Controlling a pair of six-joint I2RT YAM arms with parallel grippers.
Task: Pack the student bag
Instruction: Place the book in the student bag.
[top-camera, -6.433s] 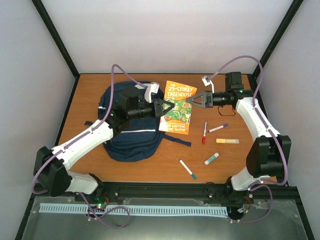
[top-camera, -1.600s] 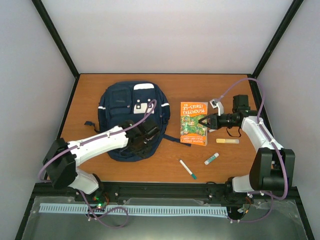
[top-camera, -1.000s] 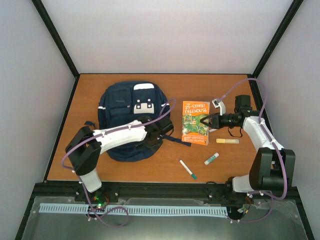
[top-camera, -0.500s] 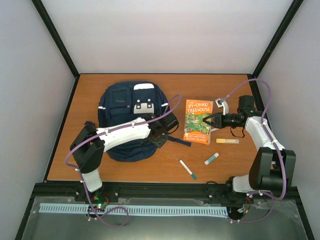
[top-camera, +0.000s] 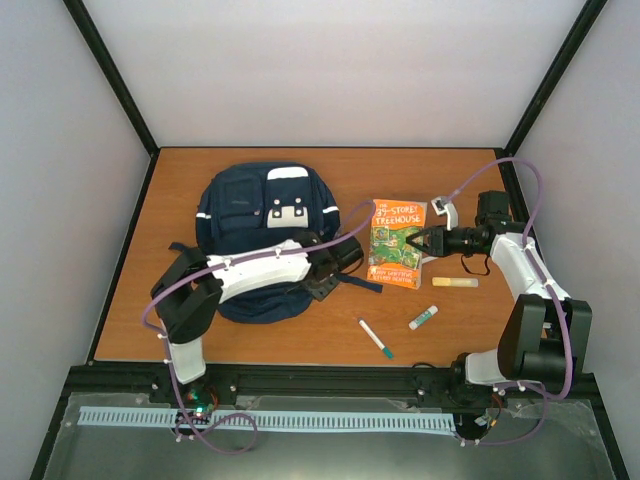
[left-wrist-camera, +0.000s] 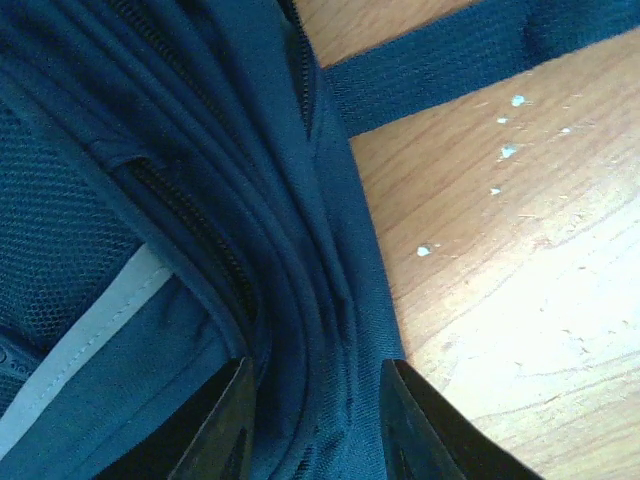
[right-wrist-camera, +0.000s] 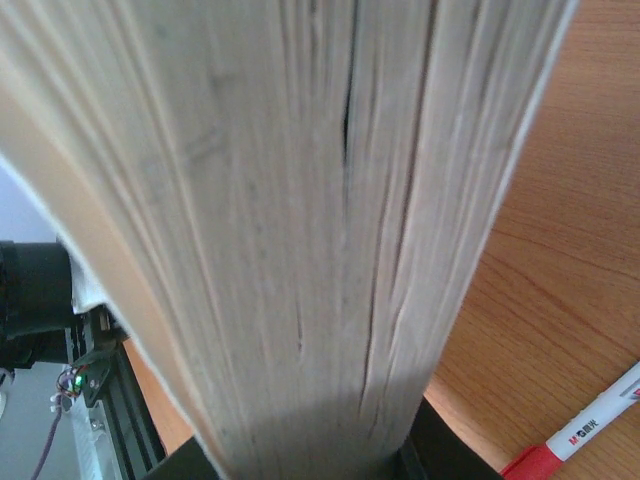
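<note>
The student bag (top-camera: 255, 215), navy with white stripes, lies flat on the left of the table. My left gripper (top-camera: 325, 283) is at its lower right corner. In the left wrist view the left gripper (left-wrist-camera: 315, 425) is open, with its fingers (left-wrist-camera: 222, 425) on either side of the bag's (left-wrist-camera: 180, 200) folded edge seam beside a zipper. My right gripper (top-camera: 419, 243) is shut on the right edge of an orange storybook (top-camera: 393, 243), lifted near the table's middle right. In the right wrist view the book's page edges (right-wrist-camera: 300, 200) fill the frame between the jaws of the right gripper (right-wrist-camera: 310, 462).
A dark bag strap (top-camera: 361, 283) trails onto the wood toward the book. A yellow stick (top-camera: 455, 282), a green-capped marker (top-camera: 423, 318) and a teal pen (top-camera: 376, 338) lie at the front right. A red-capped marker (right-wrist-camera: 575, 440) lies under the book.
My left gripper came down to the bag's lower right corner and went from shut to open. The right gripper carried the book slightly to the right.
</note>
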